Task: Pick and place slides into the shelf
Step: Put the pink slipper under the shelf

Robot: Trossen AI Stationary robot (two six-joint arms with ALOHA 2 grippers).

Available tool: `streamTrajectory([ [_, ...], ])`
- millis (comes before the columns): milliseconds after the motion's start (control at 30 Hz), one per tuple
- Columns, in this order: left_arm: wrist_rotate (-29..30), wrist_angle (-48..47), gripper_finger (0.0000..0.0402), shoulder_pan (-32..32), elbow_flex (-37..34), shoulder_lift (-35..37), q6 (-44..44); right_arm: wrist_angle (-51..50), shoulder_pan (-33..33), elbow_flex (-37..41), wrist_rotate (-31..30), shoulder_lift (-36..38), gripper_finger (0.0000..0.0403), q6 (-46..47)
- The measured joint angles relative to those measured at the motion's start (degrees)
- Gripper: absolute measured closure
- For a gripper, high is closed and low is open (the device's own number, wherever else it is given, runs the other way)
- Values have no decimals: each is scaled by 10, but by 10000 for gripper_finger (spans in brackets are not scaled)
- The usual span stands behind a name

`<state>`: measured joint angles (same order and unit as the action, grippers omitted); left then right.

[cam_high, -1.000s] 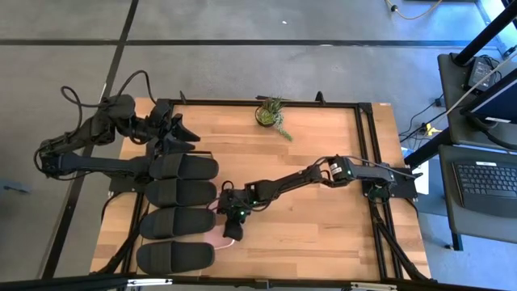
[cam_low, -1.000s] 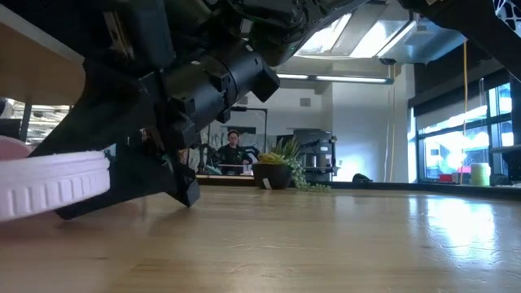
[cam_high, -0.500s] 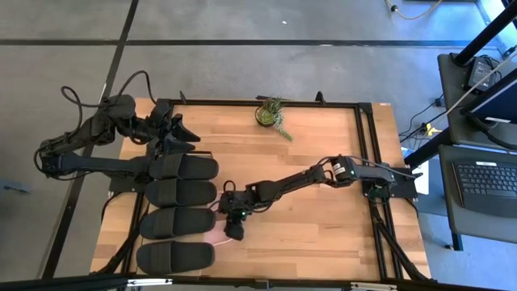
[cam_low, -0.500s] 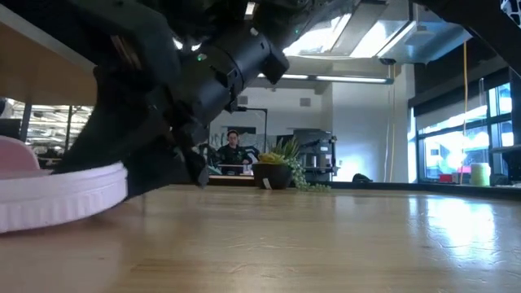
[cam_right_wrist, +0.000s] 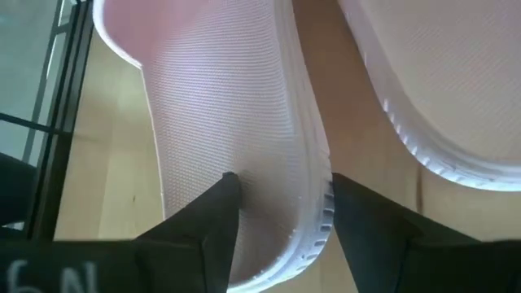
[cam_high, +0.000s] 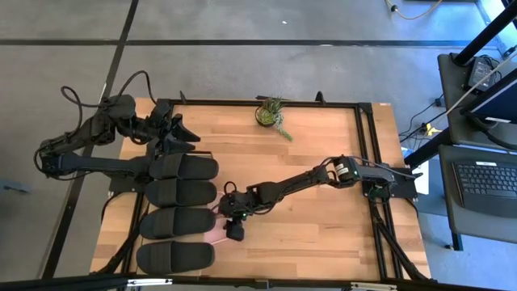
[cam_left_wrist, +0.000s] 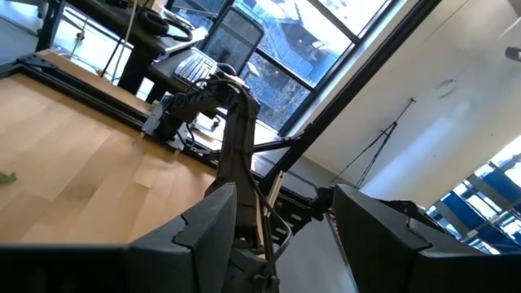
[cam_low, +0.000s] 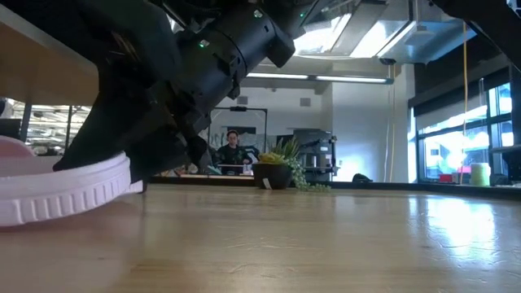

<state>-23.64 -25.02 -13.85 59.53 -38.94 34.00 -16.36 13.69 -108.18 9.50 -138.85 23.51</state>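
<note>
Worktop [cam_high: 323, 178] of light wood fills the middle of my overhead view. Four black slides [cam_high: 179, 212] lie stacked in a column at the lower left of that frame, side by side, toes pointing left. I cannot make out the shelf beneath them, so I cannot tell whether they rest on it.

My right gripper [cam_high: 233, 232] sits at the lower centre of the overhead frame, at the end of the arm stretched in from the right. Its jaws are closed on the edge of a pink slide [cam_right_wrist: 236, 155]: the right wrist view shows one finger on the footbed and one outside the ribbed sole. A second pink slide [cam_right_wrist: 440, 81] lies just beside it, at the upper right of that frame. In the table-level view the held pink slide's end shows at the left edge, on or just above the wood; I cannot tell which.

My left gripper [cam_high: 179, 132] waits at the upper left of the overhead frame, above the top black slide, jaws parted and holding nothing.

A small potted plant [cam_high: 270, 113] stands near the top edge of the worktop.
</note>
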Motion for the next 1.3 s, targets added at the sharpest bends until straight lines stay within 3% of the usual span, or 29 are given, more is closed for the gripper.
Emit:
streamTrajectory([
  [100, 0, 0, 203, 0, 0, 0, 0, -13, 2, 0, -17, 1, 215, -8],
  [300, 0, 0, 203, 0, 0, 0, 0, -29, 19, -1, -112, 2, 215, -47],
  [1000, 0, -2, 203, 0, 0, 0, 0, -57, 37, -2, -194, 20, 215, -48],
  [1200, 2, -14, 203, 0, 0, 0, -1, -93, 50, -2, -248, 51, 215, -96],
  [1300, 6, -27, 203, 0, 0, 0, -1, -145, 51, -2, -245, 64, 215, -134],
])
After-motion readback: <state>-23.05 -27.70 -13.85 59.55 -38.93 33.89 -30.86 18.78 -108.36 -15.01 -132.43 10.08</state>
